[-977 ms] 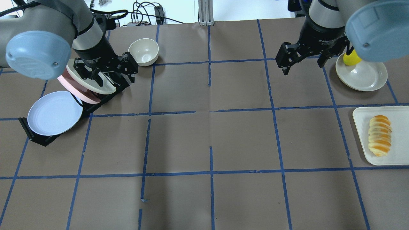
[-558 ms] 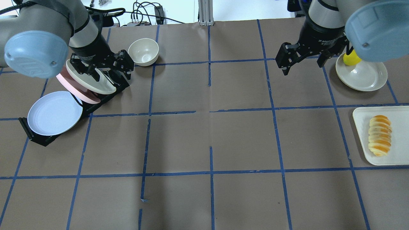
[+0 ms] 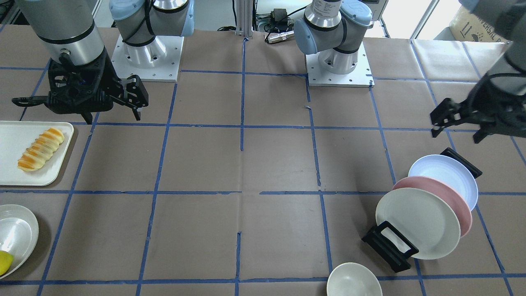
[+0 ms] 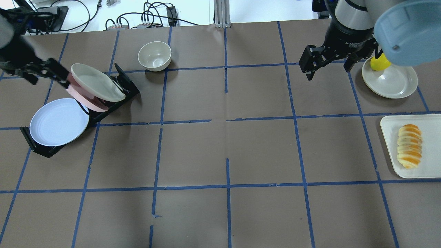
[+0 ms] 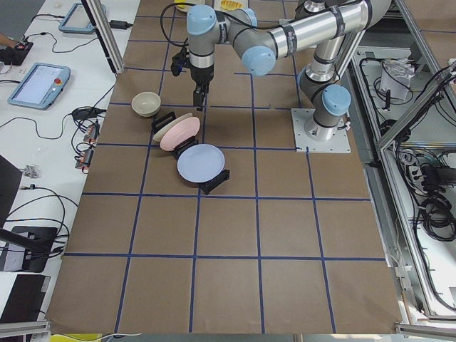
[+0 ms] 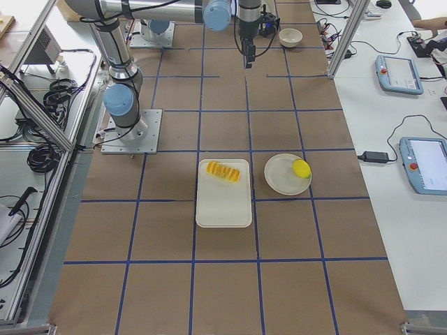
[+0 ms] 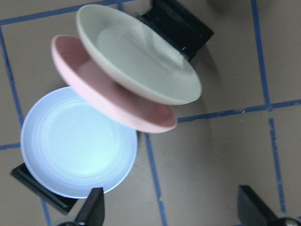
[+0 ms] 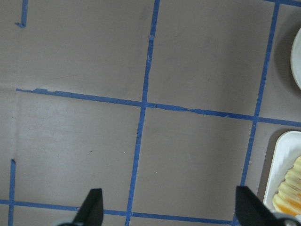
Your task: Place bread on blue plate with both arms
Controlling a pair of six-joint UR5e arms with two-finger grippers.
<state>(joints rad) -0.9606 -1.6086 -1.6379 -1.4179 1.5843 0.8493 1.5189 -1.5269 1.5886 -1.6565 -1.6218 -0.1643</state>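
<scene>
**Bread (image 4: 409, 146) and blue plate (image 4: 58, 122) at opposite edges, nothing held**

On my overhead view the bread lies lengthwise on a white tray (image 4: 429, 165) at the right edge of the frame, a little below the middle. The blue plate is far across the tabletop (image 4: 227, 144) at the left edge, tilted in the lower-left end of a black rack (image 4: 38, 148). A pink plate (image 4: 82, 97) and a cream plate (image 4: 98, 86) lean in the same rack up and to the right of it, each overlapping the next.

My left gripper (image 4: 46, 78) hovers at the upper left of the frame, close beside the upper rims of the pink and cream plates, and it looks blurred there. Its wrist camera shows the two fingers spread wide at the bottom corners, nothing between them, with all three plates below.

The right gripper (image 4: 329, 70) hangs at the upper right, its fingers also wide apart and holding nothing. Its wrist camera looks down on bare brown paper and blue tape lines, with a corner of the tray and one end of the bread at the lower right.

Just right of that gripper sits a round cream dish (image 4: 391, 84) with a small yellow fruit (image 4: 379, 63) at its upper-left rim. A cream bowl (image 4: 154, 55) stands near the top, left of centre, near the rack's upper end.
</scene>
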